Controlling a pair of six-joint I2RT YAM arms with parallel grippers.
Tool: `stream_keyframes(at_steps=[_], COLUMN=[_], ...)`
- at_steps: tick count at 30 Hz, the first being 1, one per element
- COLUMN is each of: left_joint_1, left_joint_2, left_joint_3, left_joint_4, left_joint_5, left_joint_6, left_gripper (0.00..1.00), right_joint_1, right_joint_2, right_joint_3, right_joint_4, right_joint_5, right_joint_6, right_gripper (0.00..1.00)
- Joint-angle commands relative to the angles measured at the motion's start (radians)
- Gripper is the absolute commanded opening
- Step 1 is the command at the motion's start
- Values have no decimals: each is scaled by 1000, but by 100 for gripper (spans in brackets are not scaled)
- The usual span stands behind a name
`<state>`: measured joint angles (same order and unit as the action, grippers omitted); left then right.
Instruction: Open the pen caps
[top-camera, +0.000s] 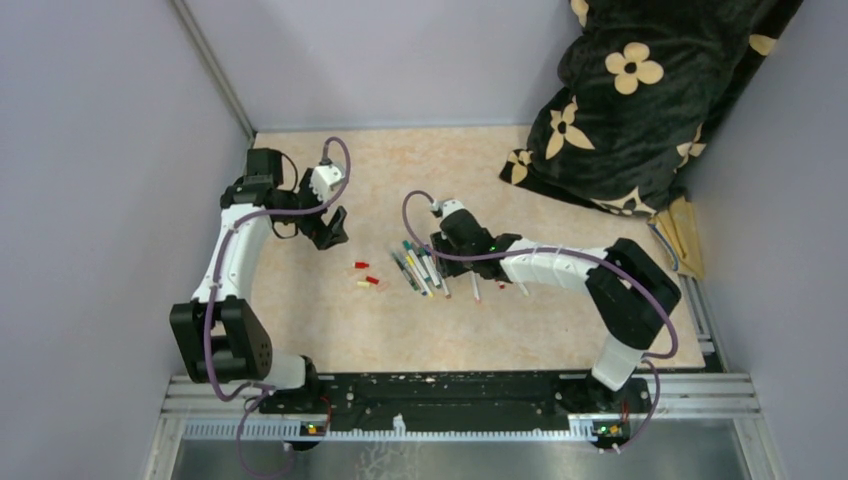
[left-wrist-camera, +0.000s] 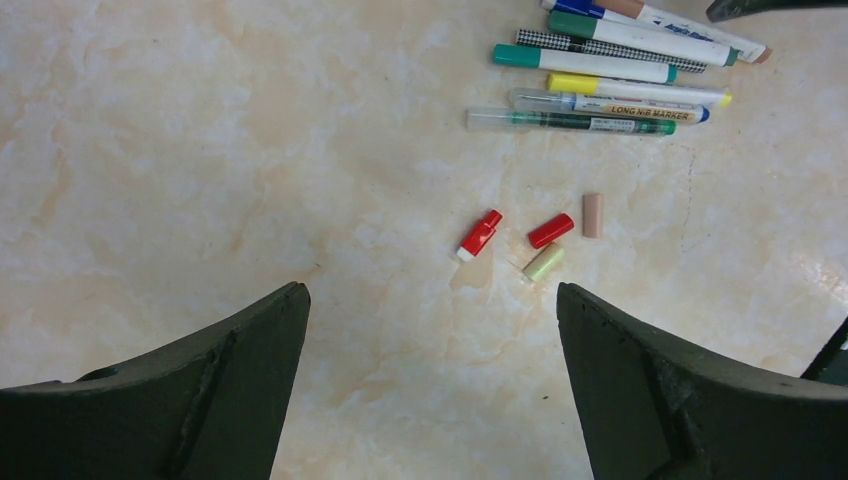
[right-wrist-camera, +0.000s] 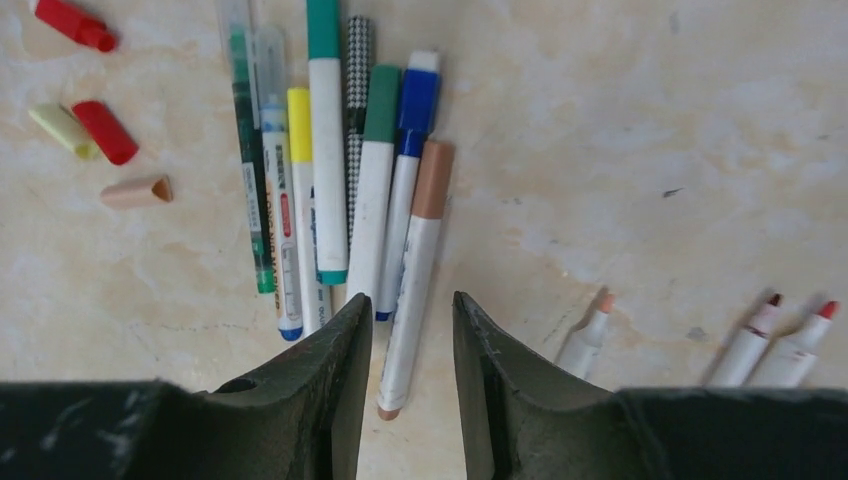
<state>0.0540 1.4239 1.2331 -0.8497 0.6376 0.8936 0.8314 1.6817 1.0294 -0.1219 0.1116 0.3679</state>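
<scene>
The left arm (top-camera: 232, 255) hangs over the left-middle of the table (top-camera: 330, 335), its jaws spread as wide as they go and holding nothing. Just right of them, about midway between the near and far edges, four loose caps (left-wrist-camera: 551, 230) lie close together: two red, one pale yellow, one tan. No tray or box shows, and everything lies bare on the table. Right of the caps comes a tight row of pens (left-wrist-camera: 585, 63) with caps on, side by side. The right arm (top-camera: 545, 265) hovers low over that row's right end, jaws part open in a narrow gap that straddles the tan-capped pen (right-wrist-camera: 420, 260). Space shows on either side of it, so nothing looks clamped. Further right, three bare-tipped pens (right-wrist-camera: 748, 338) lie apart from the row. I judge the task partly done, between pens. The next move calls for the right jaws to close on the tan-capped barrel and lift it, and for the left jaws to come across, pinch its cap and pull along the barrel's line.
</scene>
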Motion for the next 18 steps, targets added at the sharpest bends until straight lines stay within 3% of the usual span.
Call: stream_keyframes(at_steps=[1, 6, 9, 13, 18], left_joint_1=[18, 23, 23, 24, 24], left_joint_2=[-34, -59, -74, -87, -94], left_joint_3=[26, 16, 2, -15, -21], left_joint_4=[-44, -37, -24, -13, -4], left_joint_5=[44, 69, 75, 80, 71], left_joint_6=[-67, -71, -71, -77, -76], left_gripper=[99, 99, 99, 99, 99], right_joint_1=[46, 57, 57, 57, 69], right_joint_2=[56, 90, 102, 125, 138], right_joint_3=[59, 54, 42, 34, 24], right_joint_4=[11, 11, 18, 26, 41], right_joint_5=[24, 49, 65, 64, 60], right_joint_6=[-6, -5, -7, -10, -9], right_gripper=[32, 19, 16, 17, 26])
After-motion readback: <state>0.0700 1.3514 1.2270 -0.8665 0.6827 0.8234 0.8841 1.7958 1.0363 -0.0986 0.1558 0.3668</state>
